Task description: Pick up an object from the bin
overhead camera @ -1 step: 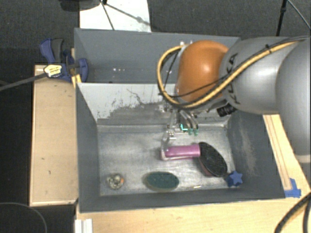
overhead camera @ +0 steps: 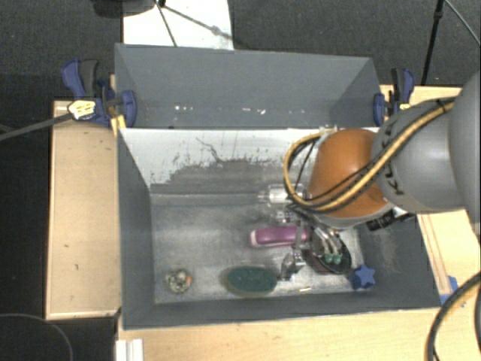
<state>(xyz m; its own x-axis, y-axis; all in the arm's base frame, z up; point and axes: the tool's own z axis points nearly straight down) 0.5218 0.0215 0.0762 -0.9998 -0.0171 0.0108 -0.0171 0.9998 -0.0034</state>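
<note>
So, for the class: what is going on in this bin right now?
The robot arm reaches in from the right, with its gripper low over the floor of the grey bin, near the front. It sits between a purple cylinder and a dark green oval. A blue star-shaped piece lies further right, and a small round grey thing far left. Whether anything is gripped cannot be told.

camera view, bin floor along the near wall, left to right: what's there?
Small round grey thing → dark green oval → blue star-shaped piece. The purple cylinder lies farther back and overlaps the oval's span, so it is left out.
</note>
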